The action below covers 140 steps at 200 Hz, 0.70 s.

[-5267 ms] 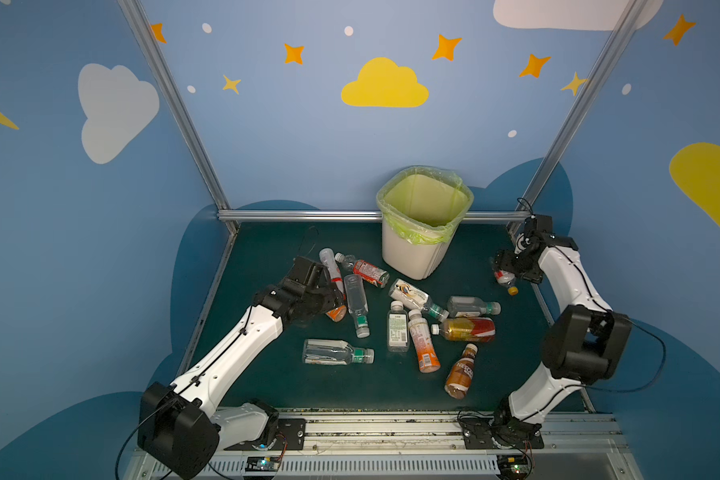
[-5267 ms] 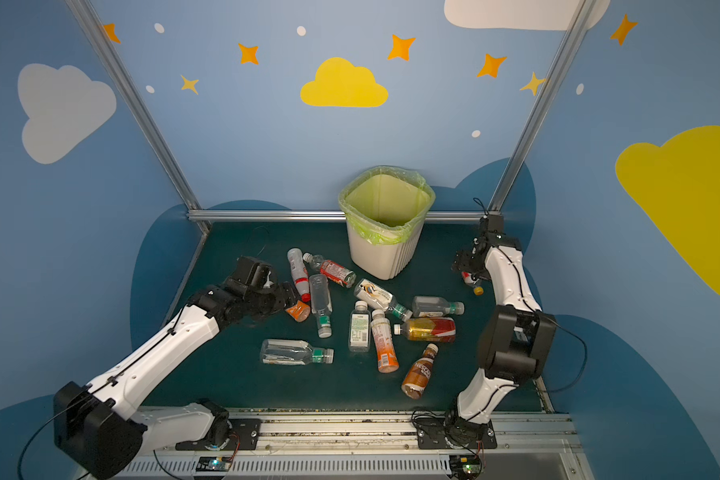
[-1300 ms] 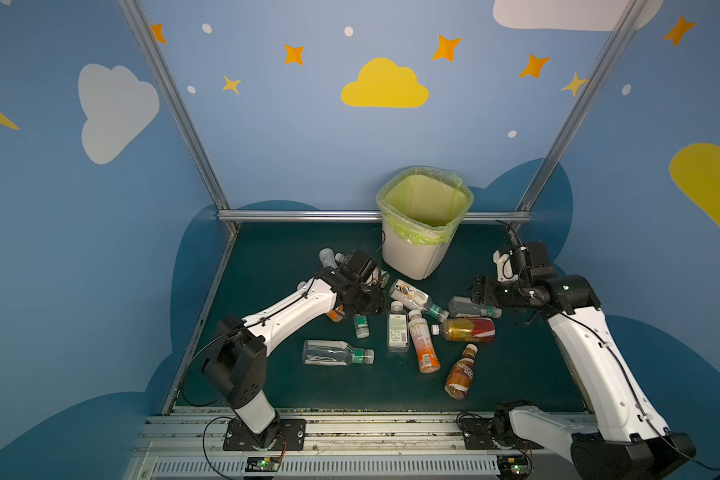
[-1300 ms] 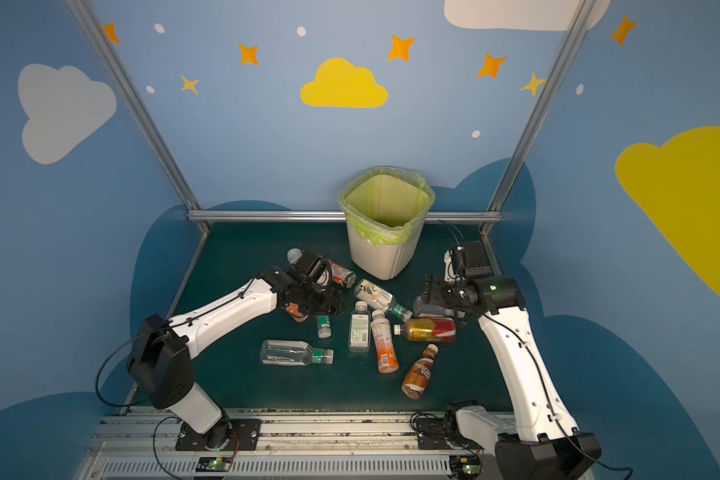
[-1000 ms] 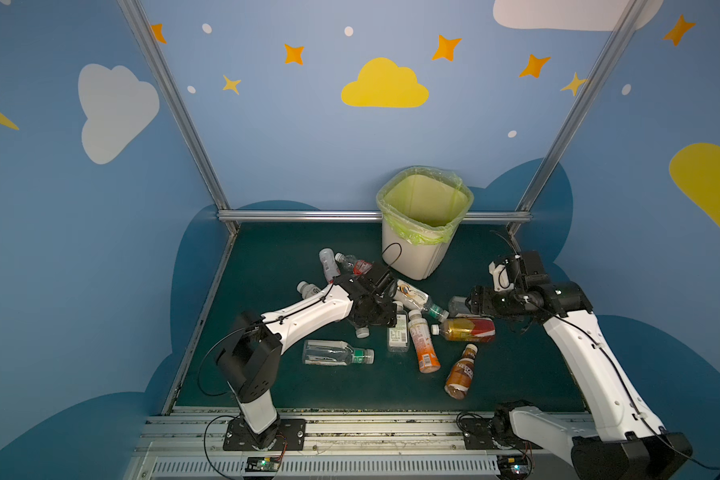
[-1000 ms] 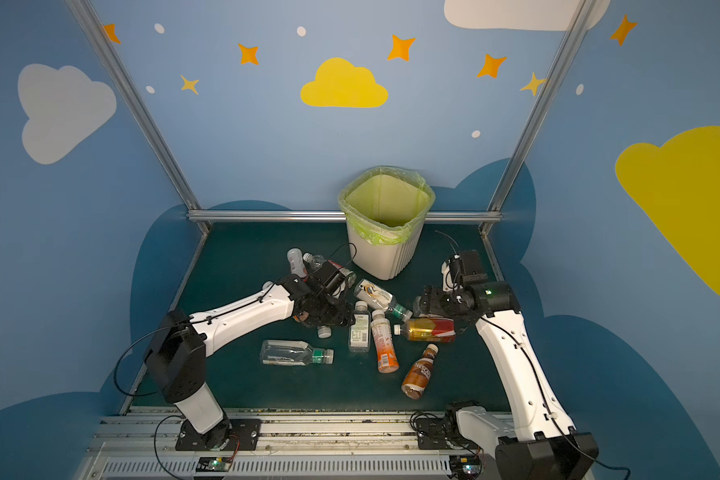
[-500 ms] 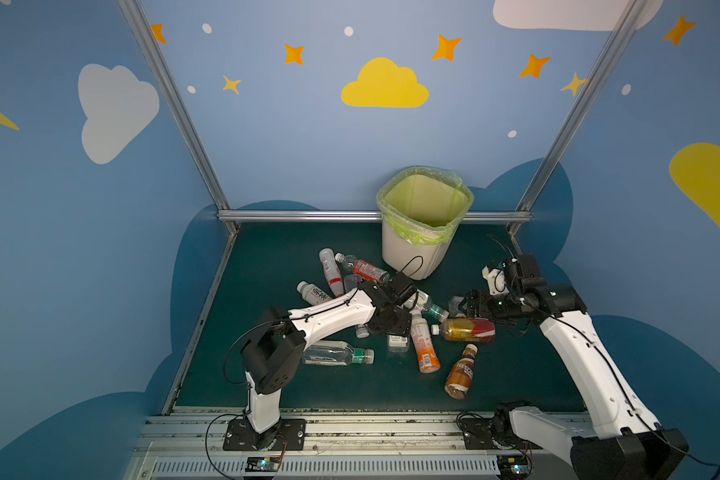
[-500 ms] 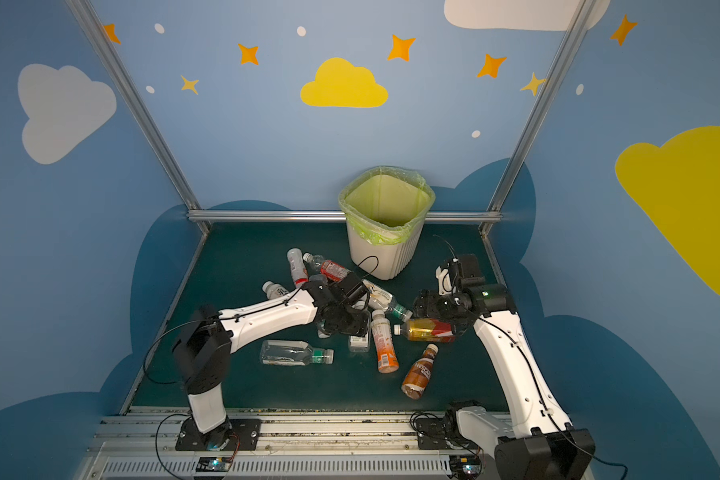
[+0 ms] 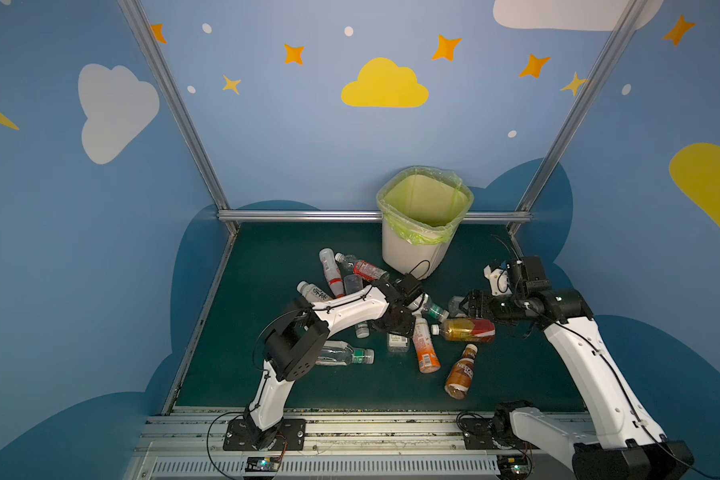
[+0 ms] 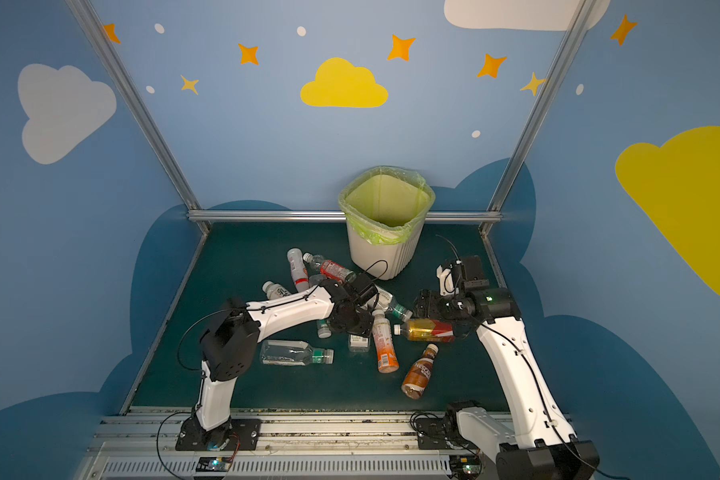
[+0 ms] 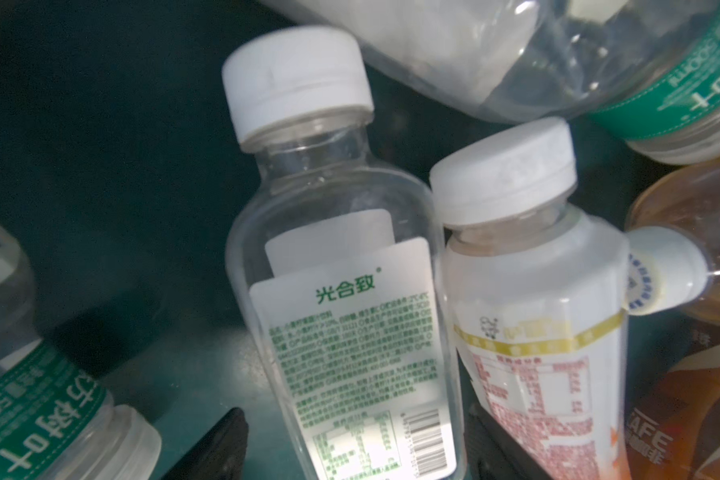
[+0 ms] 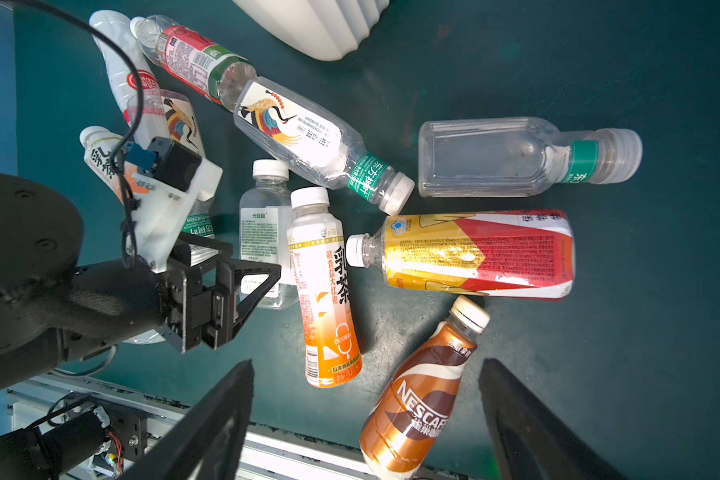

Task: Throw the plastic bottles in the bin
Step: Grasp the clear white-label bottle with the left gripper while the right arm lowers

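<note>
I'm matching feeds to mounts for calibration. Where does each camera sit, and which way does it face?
Top views: high at the front above the arm bases, facing down and back toward the bin and bottles; left arm and right arm show.
Left wrist: on the left arm, close over the clear bottle; left gripper fingertips flank it.
Right wrist: on the right arm, facing down on the bottles; right gripper fingertips and the left gripper show.
Shared: both wrist views show the clear bottle and orange-and-white bottle.

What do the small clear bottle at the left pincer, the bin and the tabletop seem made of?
Small clear bottle: glossy transparent plastic; rear label shows through. Bin: matte white ribbed plastic, lined with thin translucent film. Tabletop: dull dark-green mat, possibly rubber.
</note>
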{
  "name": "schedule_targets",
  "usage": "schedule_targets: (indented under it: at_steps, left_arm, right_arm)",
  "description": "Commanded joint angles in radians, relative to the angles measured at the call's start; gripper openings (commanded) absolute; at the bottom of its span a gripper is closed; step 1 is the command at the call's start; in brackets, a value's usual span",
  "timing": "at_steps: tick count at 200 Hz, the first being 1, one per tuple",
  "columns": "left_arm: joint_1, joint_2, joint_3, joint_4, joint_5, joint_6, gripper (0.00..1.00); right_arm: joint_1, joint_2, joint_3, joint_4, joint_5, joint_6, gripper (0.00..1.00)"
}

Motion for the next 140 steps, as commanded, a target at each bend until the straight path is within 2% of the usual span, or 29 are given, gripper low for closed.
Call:
schedule_targets:
  at_steps: [1, 72, 120, 140]
  left_arm:
    - [0.004, 0.024, 0.029, -0.025, -0.021, 0.015, 0.83]
    - [0.002, 0.062, 0.041, -0.018, -0.051, 0.006, 0.80]
    - [0.001, 0.051, 0.022, -0.008, -0.075, 0.002, 0.58]
    - [0.002, -0.006, -0.010, -0.006, -0.086, 0.000, 0.54]
  right_arm:
    - [-0.002, -0.017, 0.000, 0.000, -0.011, 0.002, 0.86]
    - [-0.003, -0.023, 0.006, 0.002, -0.020, -0.006, 0.86]
    - [-0.003, -0.037, 0.010, -0.005, -0.016, -0.007, 0.86]
    - [-0.004, -0.043, 0.018, -0.013, -0.013, -0.007, 0.86]
